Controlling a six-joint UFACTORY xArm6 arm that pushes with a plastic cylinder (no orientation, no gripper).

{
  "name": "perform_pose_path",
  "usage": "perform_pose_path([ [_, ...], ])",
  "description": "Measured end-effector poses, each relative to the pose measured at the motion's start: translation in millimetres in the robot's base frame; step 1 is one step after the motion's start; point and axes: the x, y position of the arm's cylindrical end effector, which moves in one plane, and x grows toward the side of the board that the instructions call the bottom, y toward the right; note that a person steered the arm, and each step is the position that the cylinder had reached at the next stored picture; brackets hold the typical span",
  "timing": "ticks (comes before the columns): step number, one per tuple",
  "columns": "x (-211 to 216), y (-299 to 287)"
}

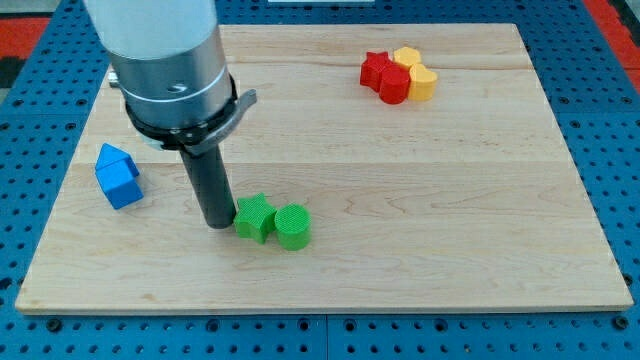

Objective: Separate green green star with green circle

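A pale wooden board is seen lying on a blue pegboard, filling most of the view. The arm is seen coming in from the board's top left corner, ending in a dark rod; no claw is carried, so nothing is gripped, and my tip is set down on the board near the bottom edge, left of centre. The tip is placed just to the left of the green star, close against it or touching; which cannot be told. The green circle is found immediately right of the star, the two touching. Near the left edge, well apart from the green pair, a blue block is seen. Near the top edge, towards the right corner, a tight cluster is formed by a red star, a red block, a yellow block and another yellow block.
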Motion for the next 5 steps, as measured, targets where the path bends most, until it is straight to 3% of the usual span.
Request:
perform_pose_path([
  [1, -42.2, 6.7],
  [5, -21.6, 62.3],
])
